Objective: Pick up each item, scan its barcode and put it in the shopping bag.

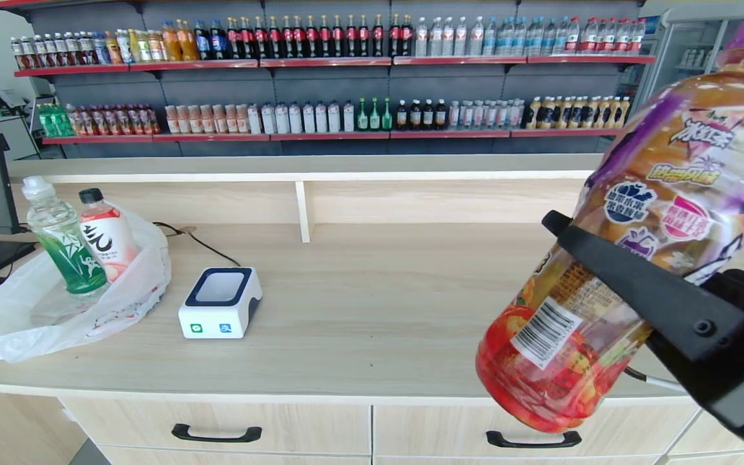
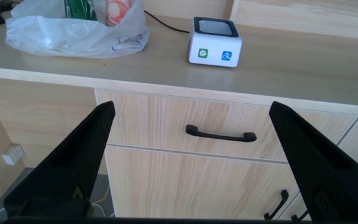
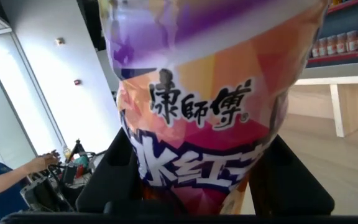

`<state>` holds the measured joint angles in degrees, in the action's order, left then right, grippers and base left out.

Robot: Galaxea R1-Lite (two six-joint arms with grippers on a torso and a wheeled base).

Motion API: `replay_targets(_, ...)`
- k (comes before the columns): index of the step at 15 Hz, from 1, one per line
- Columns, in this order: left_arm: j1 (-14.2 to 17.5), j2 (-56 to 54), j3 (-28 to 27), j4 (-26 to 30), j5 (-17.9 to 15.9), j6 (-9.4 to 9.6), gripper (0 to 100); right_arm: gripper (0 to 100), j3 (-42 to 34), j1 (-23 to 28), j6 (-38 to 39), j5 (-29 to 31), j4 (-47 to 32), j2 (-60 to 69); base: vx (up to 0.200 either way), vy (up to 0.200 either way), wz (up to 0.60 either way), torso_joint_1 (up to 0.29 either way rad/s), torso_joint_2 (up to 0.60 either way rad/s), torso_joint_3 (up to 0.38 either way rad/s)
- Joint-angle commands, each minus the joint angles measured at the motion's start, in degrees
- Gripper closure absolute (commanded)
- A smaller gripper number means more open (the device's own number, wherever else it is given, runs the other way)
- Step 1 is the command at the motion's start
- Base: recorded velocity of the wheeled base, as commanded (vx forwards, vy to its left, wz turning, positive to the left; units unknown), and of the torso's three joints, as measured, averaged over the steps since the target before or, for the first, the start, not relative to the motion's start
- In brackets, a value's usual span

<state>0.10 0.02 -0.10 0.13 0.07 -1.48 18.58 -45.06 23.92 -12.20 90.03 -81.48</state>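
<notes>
Right tool [image 3: 201,186] clamped; left tool [image 2: 191,112] spread wide.

R gripper [image 1: 595,258], matte blk, long flat finger [image 1: 637,290] tapering to blunt tip, round recessed screw [image 1: 702,327] near wide end, thin pale cable [image 1: 659,382] under it, chunky blk housing [image 1: 737,381] behind, L gripper [image 2: 191,107], 2 matte blk wedge fingers [image 2: 82,165], broad at base, narrowing to squared tips

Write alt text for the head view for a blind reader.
The right gripper holds a tilted orange drink bottle, barcode showing. Farther left on the counter, a white scanner sits beside a plastic bag holding a green bottle and a pink bottle.
</notes>
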Motion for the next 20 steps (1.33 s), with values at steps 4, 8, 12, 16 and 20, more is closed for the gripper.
replay_targets(4, 0.0, 0.0, 0.0, 0.1, -0.1, 0.33, 0, 100, 0.4, 5.5, -14.7, -0.2, 0.0, -5.5, 0.0, 0.0, 0.0, 0.0, 0.0, 0.0)
replay_targets(8, 0.0, 0.1, 0.0, 0.1, -0.1, 0.33, 0, 100, -2.2, 13.0, -33.0, 6.1, 0.0, -7.2, 0.0, 0.0, 0.0, 0.0, 0.0, 0.0)
replay_targets(12, -0.1, 0.0, 0.0, 0.0, -0.1, 0.33, 0, 100, -3.5, 15.0, -30.5, 10.9, 0.0, -7.6, 0.0, 0.0, 0.0, 0.0, 0.0, 0.0)
replay_targets(16, -0.1, 0.0, 0.1, -0.1, -0.1, 0.42, 0, 100, -6.3, 17.3, -29.8, 10.9, 0.0, -5.4, -0.05, 0.0, 0.0, 0.001, 0.0, 0.001)
replay_targets(20, 0.0, 0.0, 0.0, 0.0, -0.1, 0.42, 0, 100, -6.2, 18.5, -28.6, 10.9, 0.0, -5.2, 0.0, 0.15, 0.0, 0.0, 0.0, 0.005)
